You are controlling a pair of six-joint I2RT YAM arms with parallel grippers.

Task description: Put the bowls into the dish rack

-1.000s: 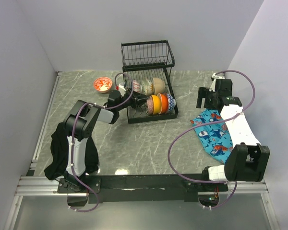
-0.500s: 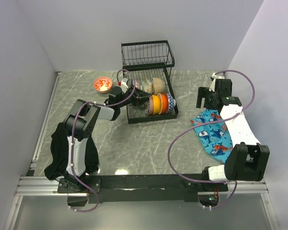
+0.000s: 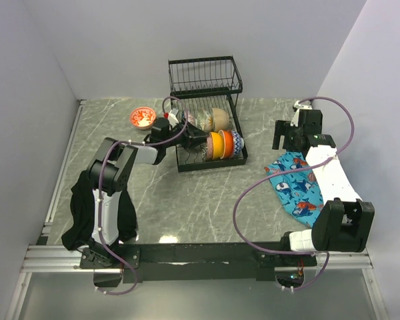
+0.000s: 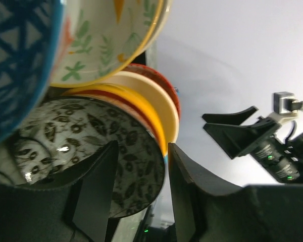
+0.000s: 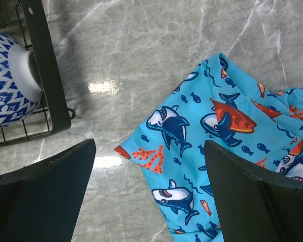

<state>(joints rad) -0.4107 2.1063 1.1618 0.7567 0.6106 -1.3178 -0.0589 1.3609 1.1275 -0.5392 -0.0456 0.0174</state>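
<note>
The black wire dish rack [image 3: 205, 79] stands at the back centre. Several bowls rest on edge in its lower tray: orange [image 3: 214, 145], blue-patterned [image 3: 237, 142], beige [image 3: 220, 119]. My left gripper [image 3: 192, 138] reaches into the tray from the left. In the left wrist view the left gripper [image 4: 141, 146] is open, and the rim of a dark leaf-patterned bowl [image 4: 65, 146] stands between the fingers, with a gap on the left side. A red bowl [image 3: 143, 117] sits on the table left of the rack. My right gripper [image 3: 279, 140] hangs open, empty.
A blue shark-print cloth [image 5: 232, 136] lies under the right gripper [image 5: 150, 142], right of the rack's corner post [image 5: 48, 65]. A blue zigzag bowl [image 5: 10, 80] leans at that rack end. Walls close in left, back and right.
The left wrist has shifted toward the back at the rack's left side and its jaws have widened off the dark patterned bowl. The right arm has not moved.
</note>
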